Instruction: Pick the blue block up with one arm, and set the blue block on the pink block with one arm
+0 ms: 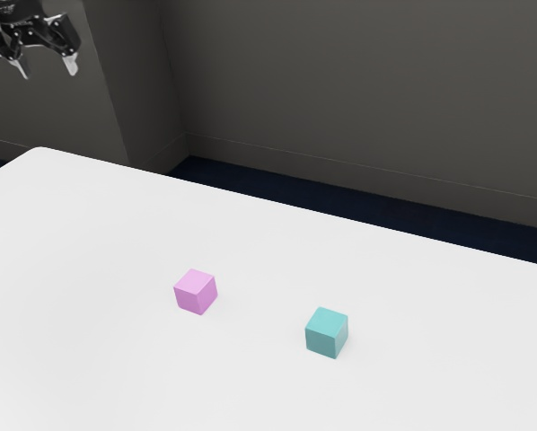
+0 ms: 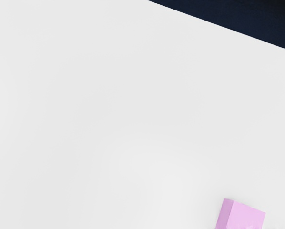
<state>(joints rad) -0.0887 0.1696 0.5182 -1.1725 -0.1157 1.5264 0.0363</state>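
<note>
Two blocks on your smooth white tabletop [image 1: 89, 269] | step: approach, nothing grasped yet | black two-finger gripper [image 1: 44, 63] hangs high at the exterior view's upper left, fingers spread, empty | small solid teal-blue block [image 1: 327, 332] sits near small solid pink block [image 1: 195, 292], not touching | next: you carry over blue, descend, close | pink lies roughly en route, stay high

Ext. view: end effector [image 1: 48, 70] at 10 o'clock, top cut off by frame edge. Wrist view: pink block [image 2: 241, 217] partly cut off by edge.
</note>
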